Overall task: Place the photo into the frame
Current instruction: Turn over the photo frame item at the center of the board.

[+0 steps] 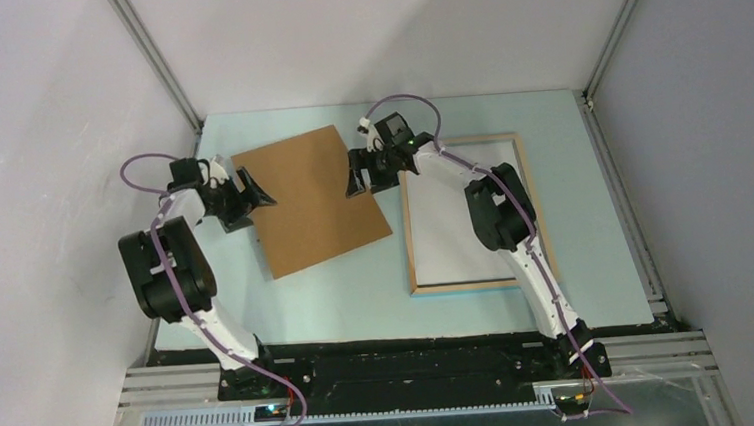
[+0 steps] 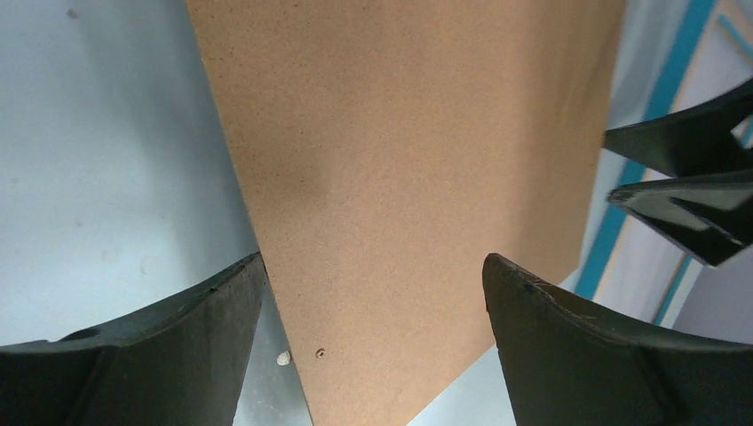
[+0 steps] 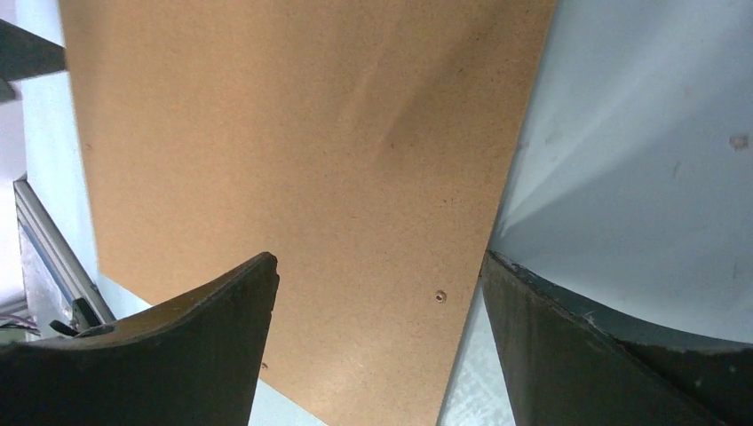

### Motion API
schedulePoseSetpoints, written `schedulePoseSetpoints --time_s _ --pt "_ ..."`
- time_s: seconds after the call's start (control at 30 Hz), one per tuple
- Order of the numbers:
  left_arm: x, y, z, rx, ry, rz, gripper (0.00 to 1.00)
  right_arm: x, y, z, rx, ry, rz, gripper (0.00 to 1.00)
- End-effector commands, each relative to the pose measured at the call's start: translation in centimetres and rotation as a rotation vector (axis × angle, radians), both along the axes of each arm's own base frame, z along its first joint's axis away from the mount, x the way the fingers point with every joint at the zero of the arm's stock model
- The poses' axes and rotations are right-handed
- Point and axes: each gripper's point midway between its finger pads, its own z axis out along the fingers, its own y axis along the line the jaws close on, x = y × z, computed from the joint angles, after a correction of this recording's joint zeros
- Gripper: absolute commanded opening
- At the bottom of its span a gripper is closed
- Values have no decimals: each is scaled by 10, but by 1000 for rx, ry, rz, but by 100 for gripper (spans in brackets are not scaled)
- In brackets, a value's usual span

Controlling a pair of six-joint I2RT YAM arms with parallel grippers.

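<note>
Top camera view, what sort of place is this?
Probably a robotics test cell: plain walls and metal posts enclose a table, with a left arm and right arm bolted at its near edge and a frame and brown board laid out.

matt, finely speckled brown backing board (image 2: 417, 160); light wood frame (image 1: 458, 287); smooth pale table (image 1: 339, 296).

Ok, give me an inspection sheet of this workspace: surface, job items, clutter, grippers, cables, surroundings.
surface: pale blue table.
frame: flat at right, wood back up.
photo: balloon print not seen; white sheet fills frame.
job item: brown backing board, skewed, centre-left.
left gripper: open, at board's left edge.
right gripper: open, at board's right edge.
cables: purple, along both arms.
surroundings: white walls, metal corner posts.
</note>
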Motion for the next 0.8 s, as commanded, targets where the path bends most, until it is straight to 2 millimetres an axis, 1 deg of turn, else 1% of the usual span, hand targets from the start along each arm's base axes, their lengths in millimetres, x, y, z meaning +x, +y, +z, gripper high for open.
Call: schedulePoseSetpoints --time_s 0.0,0.07,0.13,0.3,0.4,0.53,0.77 --pt "4 -35 66 -117 -195 -125 93 -34 13 17 45 54 46 88" --pt "3 -36 75 -117 -220 -134 93 -41 10 14 40 67 46 88" --pt "1 -39 84 -119 -243 -144 93 -44 10 19 50 64 50 88" --pt "-3 -45 105 -129 -299 -168 93 -49 11 21 68 74 60 88" --pt "-5 -46 116 -126 -328 -178 93 -52 11 19 73 85 66 88" --pt "-8 -51 124 -134 -352 -199 93 -55 13 16 103 115 83 87" --pt "-12 -58 128 -125 -375 -233 94 -59 16 19 156 136 120 87"
